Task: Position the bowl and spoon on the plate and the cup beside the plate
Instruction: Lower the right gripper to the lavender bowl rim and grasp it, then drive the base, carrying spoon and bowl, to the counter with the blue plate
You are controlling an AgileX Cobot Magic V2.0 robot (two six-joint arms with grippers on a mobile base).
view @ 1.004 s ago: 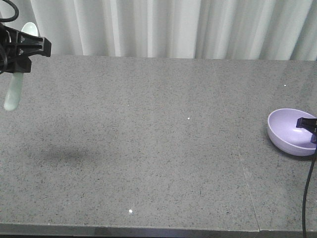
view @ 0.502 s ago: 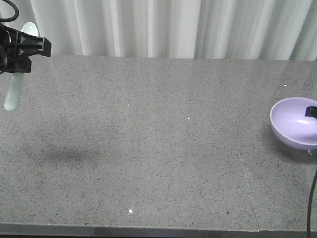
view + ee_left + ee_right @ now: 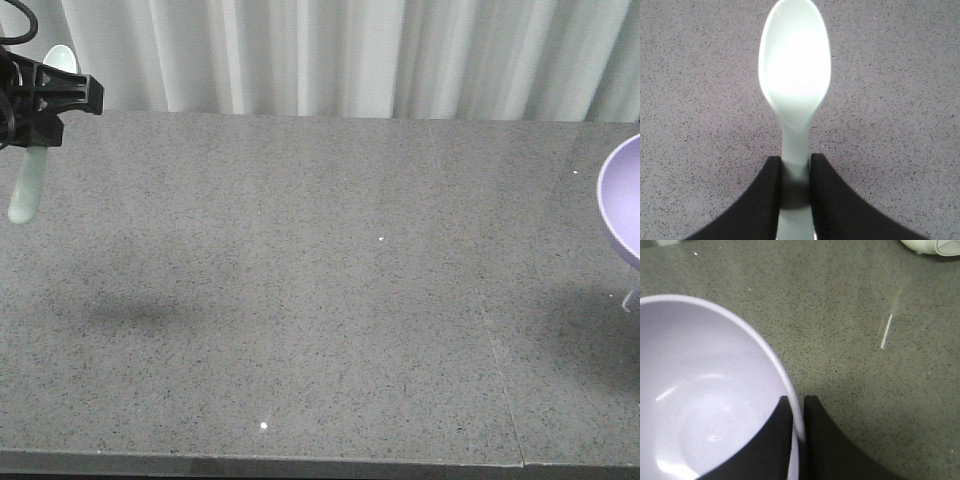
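The bowl (image 3: 710,405) is tipped towards the right pincer (image 3: 797,402), and its inside shows only smooth lavender wall with a few glints of light. The two black fingers of this pincer are almost together and clamp the bowl's thin rim, one finger inside the bowl and one outside. In the front view the bowl hangs at the far right edge, partly cut off by the frame, clear of the grey speckled table (image 3: 320,280), with a soft shadow on the stone below it. Ahead of the right pincer and a little to one side, a short white streak (image 3: 886,331) lies on the stone. Farther ahead, at the frame's top edge, sits a white object (image 3: 930,246) too cropped to identify. The left pincer (image 3: 795,167) is narrowed onto the spoon (image 3: 795,75), its fingers pressing the flat handle from both sides just behind the neck. The oval head juts straight out beyond the fingertips, hollow side up, over bare stone. In the front view this spoon is held well above the table at the far left, its handle slanting down below the pincer. White curtains (image 3: 350,55) hang behind the table.
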